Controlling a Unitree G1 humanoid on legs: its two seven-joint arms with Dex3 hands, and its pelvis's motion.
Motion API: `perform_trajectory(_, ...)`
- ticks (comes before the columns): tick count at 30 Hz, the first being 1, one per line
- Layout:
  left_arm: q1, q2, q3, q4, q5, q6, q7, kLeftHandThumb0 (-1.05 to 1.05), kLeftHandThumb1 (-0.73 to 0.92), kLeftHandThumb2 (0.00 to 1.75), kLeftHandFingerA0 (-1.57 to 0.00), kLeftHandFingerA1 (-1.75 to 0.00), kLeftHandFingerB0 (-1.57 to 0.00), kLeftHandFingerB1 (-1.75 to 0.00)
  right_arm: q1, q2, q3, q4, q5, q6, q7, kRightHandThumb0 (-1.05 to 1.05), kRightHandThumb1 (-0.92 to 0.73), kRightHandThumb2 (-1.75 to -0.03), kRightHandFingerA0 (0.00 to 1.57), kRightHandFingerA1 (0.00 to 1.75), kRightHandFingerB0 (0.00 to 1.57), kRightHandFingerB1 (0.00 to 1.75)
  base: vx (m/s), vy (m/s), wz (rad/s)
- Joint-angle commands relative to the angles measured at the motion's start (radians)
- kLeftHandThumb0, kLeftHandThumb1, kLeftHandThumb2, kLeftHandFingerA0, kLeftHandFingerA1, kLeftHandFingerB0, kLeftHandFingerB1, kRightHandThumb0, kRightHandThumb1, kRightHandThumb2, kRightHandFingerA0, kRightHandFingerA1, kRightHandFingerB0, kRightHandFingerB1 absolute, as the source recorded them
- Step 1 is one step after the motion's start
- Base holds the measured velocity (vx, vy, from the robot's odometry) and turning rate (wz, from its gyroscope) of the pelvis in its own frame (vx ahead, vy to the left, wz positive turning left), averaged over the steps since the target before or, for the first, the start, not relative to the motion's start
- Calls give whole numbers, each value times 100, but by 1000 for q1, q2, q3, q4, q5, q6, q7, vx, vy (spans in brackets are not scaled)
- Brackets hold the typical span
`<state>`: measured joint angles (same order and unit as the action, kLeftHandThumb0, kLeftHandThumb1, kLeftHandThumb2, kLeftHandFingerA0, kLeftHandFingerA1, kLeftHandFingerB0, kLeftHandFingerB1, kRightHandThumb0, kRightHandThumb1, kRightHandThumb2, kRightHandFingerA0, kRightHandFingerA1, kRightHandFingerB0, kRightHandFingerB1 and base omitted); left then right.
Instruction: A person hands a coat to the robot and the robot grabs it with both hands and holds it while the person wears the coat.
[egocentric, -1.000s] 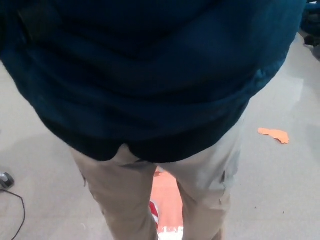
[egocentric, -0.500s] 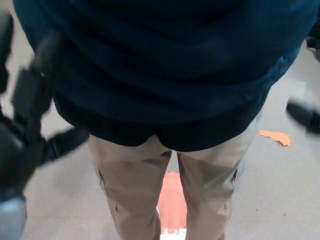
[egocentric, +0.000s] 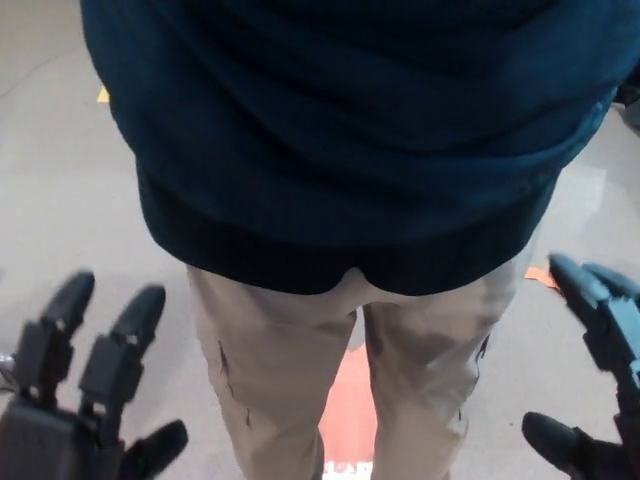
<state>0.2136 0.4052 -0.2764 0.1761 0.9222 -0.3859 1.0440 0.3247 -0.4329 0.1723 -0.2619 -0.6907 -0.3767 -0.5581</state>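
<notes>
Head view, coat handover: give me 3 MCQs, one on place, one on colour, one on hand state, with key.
1. Where is the left hand?
A. lower left, apart from the coat
B. gripping the coat hem
C. out of view

2. What colour is the coat?
A. red
B. dark blue
C. white

3. What state is the right hand in?
A. shut on the coat
B. shut on nothing
C. open, holding nothing

Key:
1 A: the left hand sits low at the left, clear of the coat.
2 B: the coat on the person is dark blue above tan trousers.
3 C: the right hand shows spread fingers with nothing between them.
</notes>
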Motion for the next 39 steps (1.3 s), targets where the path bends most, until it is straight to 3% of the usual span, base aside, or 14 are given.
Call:
perform_trajectory(1, -97, -6, -58, 183, 100, -34, 200, -35, 53, 112, -5, -53, 0, -48, -31, 21, -2, 65, -6, -60, -3, -79, -68, -98, 14, 52, 6, 47, 0, 0, 0)
perform_trajectory(2, -113, -2, -64, 209, 89, -38, 176, -35, 53, 112, -4, -52, 0, -48, -45, 18, 2, 93, -10, -50, 11, -79, -69, -96, 16, 50, 10, 45, 0, 0, 0)
perform_trajectory(3, -114, 2, -73, 232, 80, -40, 162, -78, 92, 72, -22, -44, -14, -27, -40, 15, 6, 109, -7, -42, 31, -80, -69, -96, 16, 49, 9, 44, 0, 0, 0)
perform_trajectory(6, -125, 5, -89, 275, 68, -45, 168, -78, 91, 71, -24, -43, -16, -27, -41, 16, 8, 129, -6, -40, 48, -80, -69, -96, 17, 48, 10, 44, 0, 0, 0)
perform_trajectory(7, -135, 3, -95, 302, 60, -39, 153, -77, 92, 71, -28, -41, -20, -28, -44, 15, 9, 145, 4, -34, 69, -78, -84, -65, 23, 39, 15, 33, 0, 0, 0)
perform_trajectory(17, -328, -81, -105, 490, -16, 66, -68, -63, 71, 63, -54, -41, -34, -34, -196, -25, 13, 192, 18, 258, 456, -62, -76, -63, 21, 32, 19, 30, 0, 0, 0)
perform_trajectory(18, -340, -81, -108, 502, -16, 66, -80, -60, 69, 62, -54, -40, -33, -34, -207, -32, 19, 178, 10, 305, 519, -31, -52, -105, 6, 49, 6, 48, 0, 0, 0)
perform_trajectory(20, -353, -80, -109, 517, -23, 66, -119, -59, 69, 61, -55, -40, -30, -32, -222, -43, 32, 166, 5, 357, 600, -29, -53, -105, 9, 49, 8, 48, 0, 0, 0)
perform_trajectory(21, -357, -81, -109, 521, -28, 76, -152, -58, 69, 61, -55, -39, -27, -31, -233, -47, 39, 166, 10, 376, 638, -49, -73, -62, 29, 33, 25, 31, 0, 0, 0)
perform_trajectory(24, -380, -85, -106, 531, -49, 87, -238, -58, 70, 61, -57, -39, -24, -30, -285, -66, 59, 202, 32, 384, 716, -50, -74, -62, 36, 35, 31, 33, 0, 0, 0)
perform_trajectory(25, -388, -84, -107, 539, -51, 83, -250, -60, 70, 62, -57, -39, -23, -30, -299, -67, 64, 211, 36, 388, 734, -53, -56, -91, 31, 50, 21, 44, 0, 0, 0)
perform_trajectory(29, -398, -68, -99, 548, -62, 83, -289, -61, 71, 62, -57, -38, -22, -29, -357, -52, 88, 239, 43, 420, 798, -52, -56, -91, 32, 50, 22, 44, 0, 0, 0)
perform_trajectory(30, -397, -64, -97, 542, -67, 86, -306, -66, 62, 87, -48, -49, -16, -40, -367, -50, 93, 239, 38, 432, 814, -50, -55, -90, 32, 50, 21, 44, 0, 0, 0)
perform_trajectory(39, -347, -62, -107, 504, -62, 111, -355, -66, 63, 87, -46, -48, -16, -40, -329, -62, 111, 201, 6, 465, 854, -45, -54, -90, 24, 46, 34, 49, 0, 0, 0)
